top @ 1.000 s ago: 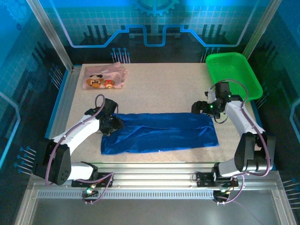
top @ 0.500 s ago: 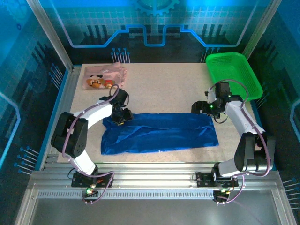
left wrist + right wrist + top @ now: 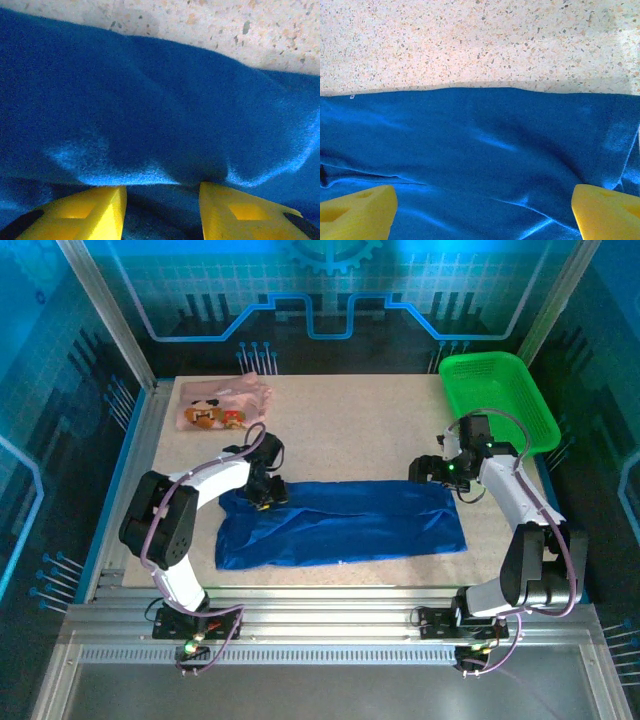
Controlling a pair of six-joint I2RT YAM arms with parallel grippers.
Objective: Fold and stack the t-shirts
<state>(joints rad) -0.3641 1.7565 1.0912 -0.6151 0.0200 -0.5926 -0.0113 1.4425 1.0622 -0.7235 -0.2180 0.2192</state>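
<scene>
Now, seemingly, the crosswise fold: blue t-shirt [image 3: 340, 522] lies banded on the table [image 3: 350, 430], pink t-shirt [image 3: 222, 405] beyond its left end. Left tool [image 3: 162, 192] straddles its ridge, grip unclear; right tool [image 3: 483, 200] spread above. Next: pinch the ridge with the left tool.

One royal-blue cloth t-shirt [image 3: 340, 522], one pale pink cartoon-print cloth t-shirt [image 3: 222, 405], one green plastic mesh basket [image 3: 500, 400] and two white jointed robot arms, left arm [image 3: 205, 478] and right arm [image 3: 505, 490], share one speckled beige table [image 3: 350, 430].
</scene>
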